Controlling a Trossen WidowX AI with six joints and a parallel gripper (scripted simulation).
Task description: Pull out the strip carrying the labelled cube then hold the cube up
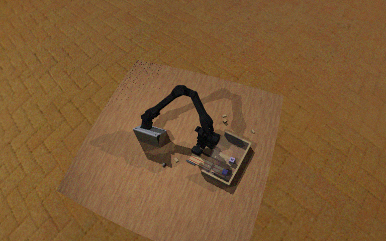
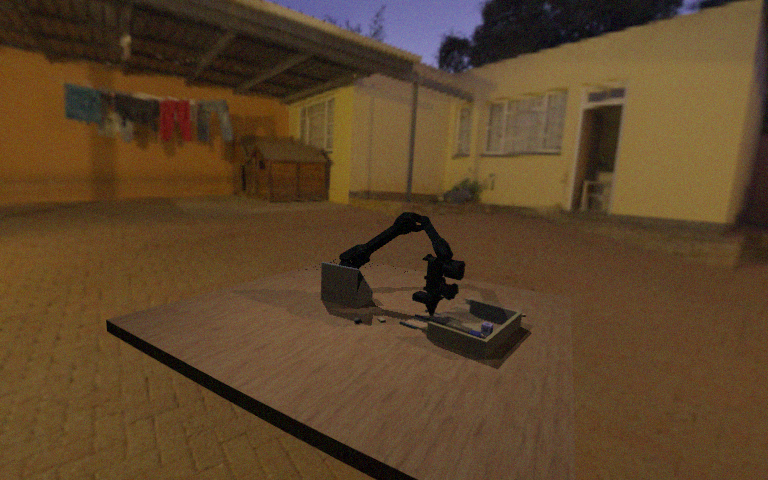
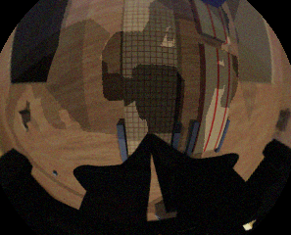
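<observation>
In the wrist view, the closed gripper (image 1: 196,153) (image 2: 431,310) (image 3: 149,137), with nothing between its fingers, points at the near end of the grid-patterned strip (image 3: 150,54), which runs from the lower middle up to the top edge and shows no break in the part in view. To its right lies the red-lined strip (image 1: 196,160) (image 3: 216,93), with a gap across it near the upper right and a blue cube (image 1: 224,171) at its far end in the top view. The labelled cube (image 1: 231,159) (image 2: 486,327) sits inside the three-walled tray (image 1: 239,163) (image 2: 504,330), right of centre in the top view, on the far end of the grid-patterned strip.
</observation>
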